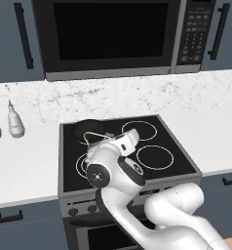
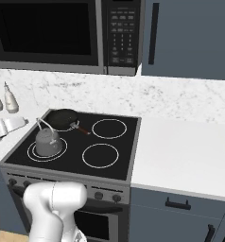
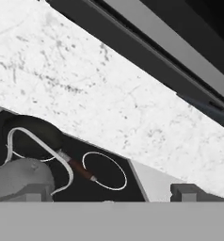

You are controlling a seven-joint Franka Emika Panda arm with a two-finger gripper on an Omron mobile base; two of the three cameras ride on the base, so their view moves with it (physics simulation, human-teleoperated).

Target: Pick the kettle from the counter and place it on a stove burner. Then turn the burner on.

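Across the back of the kitchen, a dark microwave [image 2: 62, 33] hangs above a marble-look wall, flanked by blue-grey cabinets [image 2: 190, 38] with black bar handles. Below it the white marble-look surface [image 2: 180, 156] runs wide to both sides of a black glass cooktop [image 2: 128, 156] set over an oven front with a row of knobs [image 2: 100, 195].

On the cooktop, the ring marks show white. The stove burner [image 2: 31, 153], drawn as two concentric circles, is at the front left in the right base view, and the kettle [image 2: 48, 141] sits upright on it, inside the rings. Its thin wire handle arches above the lid. Just behind it, on the rear left ring, lies a black frying pan [image 2: 62, 118] with its dark reddish handle pointing toward the middle of the cooktop. The two right-hand single-circle rings are bare.

Left of the cooktop, the arm's white hand hangs at the cooktop's edge; from the left base view the arm covers most of the front left burner. Seen from the hand, the fingers [image 3: 109, 190] stand wide apart and grip nothing, with the kettle low at the left, just behind one tip.

Two pale bottle-shaped shakers [image 2: 10, 101] stand side by side on the surface near the wall, well left of the cooktop.
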